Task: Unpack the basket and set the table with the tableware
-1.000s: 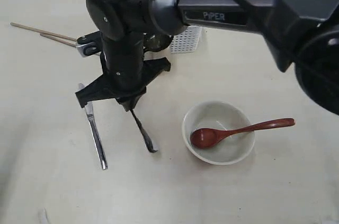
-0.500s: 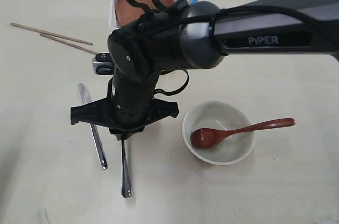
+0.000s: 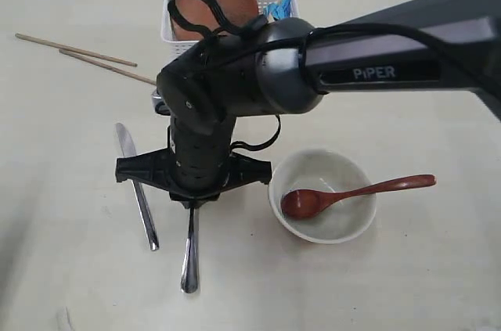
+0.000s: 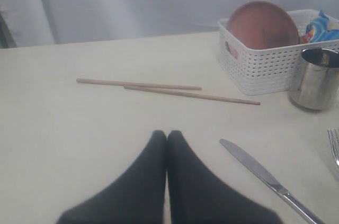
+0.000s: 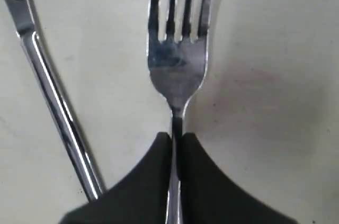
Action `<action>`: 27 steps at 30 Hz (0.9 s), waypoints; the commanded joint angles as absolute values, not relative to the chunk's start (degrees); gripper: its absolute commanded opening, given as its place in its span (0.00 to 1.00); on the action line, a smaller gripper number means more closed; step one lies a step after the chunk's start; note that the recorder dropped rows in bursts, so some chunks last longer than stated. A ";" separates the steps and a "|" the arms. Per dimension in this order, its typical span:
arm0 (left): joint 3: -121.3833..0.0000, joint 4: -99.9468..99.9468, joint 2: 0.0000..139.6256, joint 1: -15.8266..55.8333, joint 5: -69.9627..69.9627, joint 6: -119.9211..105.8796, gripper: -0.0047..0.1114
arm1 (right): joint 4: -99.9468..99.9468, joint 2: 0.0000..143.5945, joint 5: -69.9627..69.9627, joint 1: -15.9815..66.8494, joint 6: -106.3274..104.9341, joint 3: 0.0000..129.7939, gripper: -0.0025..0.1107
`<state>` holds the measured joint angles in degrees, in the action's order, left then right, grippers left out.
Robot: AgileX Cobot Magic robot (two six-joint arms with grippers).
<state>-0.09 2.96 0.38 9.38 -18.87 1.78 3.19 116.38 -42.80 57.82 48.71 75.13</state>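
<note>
The right tool, pinching shut on the steel fork, is laying it beside the knife; releasing seems next.

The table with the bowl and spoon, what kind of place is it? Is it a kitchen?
Probably a robot test room, not a kitchen: a bare table, a plain pale backdrop behind the basket, and the right gripper shut on a fork.
</note>
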 commanded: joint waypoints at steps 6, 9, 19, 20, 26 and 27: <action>0.00 2.85 0.00 9.23 -18.41 1.77 0.04 | 4.60 118.50 -43.40 57.47 50.16 75.21 0.03; 0.00 2.85 0.00 9.23 -18.41 1.77 0.04 | 2.75 118.29 -43.40 57.47 50.16 75.21 0.16; 0.00 2.85 0.00 9.23 -18.41 1.77 0.04 | 0.80 116.74 -42.31 57.47 46.86 75.49 0.45; 0.00 2.85 0.00 9.23 -18.41 1.77 0.04 | 0.48 116.14 -42.46 57.47 45.62 75.99 0.45; 0.00 2.85 0.00 9.23 -18.41 1.77 0.04 | 1.70 113.61 -43.06 58.61 33.97 81.28 0.45; 0.00 2.85 0.00 9.23 -18.41 1.77 0.04 | 2.13 113.61 -43.65 59.19 33.48 82.32 0.45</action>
<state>-0.09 2.96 0.38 9.38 -18.87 1.78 1.38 114.62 -42.83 58.14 38.10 79.95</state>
